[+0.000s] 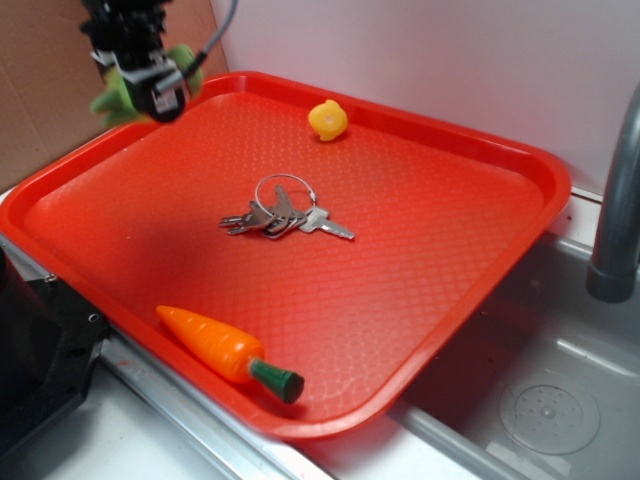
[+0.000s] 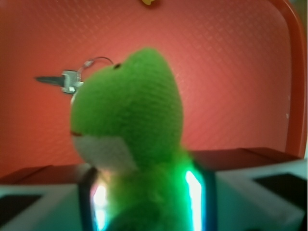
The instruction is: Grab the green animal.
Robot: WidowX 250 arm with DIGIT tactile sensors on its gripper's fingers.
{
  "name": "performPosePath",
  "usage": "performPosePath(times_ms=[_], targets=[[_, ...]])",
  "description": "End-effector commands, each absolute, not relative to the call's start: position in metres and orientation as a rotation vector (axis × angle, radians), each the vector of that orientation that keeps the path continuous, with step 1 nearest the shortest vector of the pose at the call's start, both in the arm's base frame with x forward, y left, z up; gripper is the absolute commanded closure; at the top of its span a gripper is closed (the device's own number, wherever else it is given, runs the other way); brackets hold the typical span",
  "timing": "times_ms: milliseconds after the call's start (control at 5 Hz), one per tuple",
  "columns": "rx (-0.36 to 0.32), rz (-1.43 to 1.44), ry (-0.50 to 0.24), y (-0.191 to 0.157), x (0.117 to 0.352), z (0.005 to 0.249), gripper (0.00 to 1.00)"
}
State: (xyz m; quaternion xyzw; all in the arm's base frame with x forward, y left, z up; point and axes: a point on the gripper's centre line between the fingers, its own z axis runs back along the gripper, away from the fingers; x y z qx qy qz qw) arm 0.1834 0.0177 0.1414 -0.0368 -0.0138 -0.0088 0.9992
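So the green animal was already up off the tray, pinched in the gripper above the tray's far left corner, well clear of everything else on it. In the wrist view the plush filled most of the shot: round head poking out past the fingertips, pale patch under the chin, body squeezed between the two pads with greenish light glowing off them on either side. So the claw was closed down on the toy's lower body, not the head, which I'd guess is why the head flopped forward free like that. Squishy fuzzy thing, so the grip probably sank in a fair bit and looked secure enough to me. The arm was raised high over that corner, wrist pointing down toward the tray, cable looping off behind it. Working outward from the toy: the yellow duck toy sat near the tray's back rim, the keys lay around the tray's middle, and the orange carrot rested along the tray's front edge, farthest from the plush. None of them were touching each other. Grab looked basically done, judging by the toy hanging in the air.
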Motion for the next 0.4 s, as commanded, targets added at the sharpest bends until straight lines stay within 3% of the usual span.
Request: performPosePath(times_ms=[0, 200], targets=[[-0.100, 0.048, -0.080, 0.0211, 0.1774, 0.1903, 1.00], [-0.066, 0.062, -0.062, 0.0193, 0.1826, 0.1876, 1.00]])
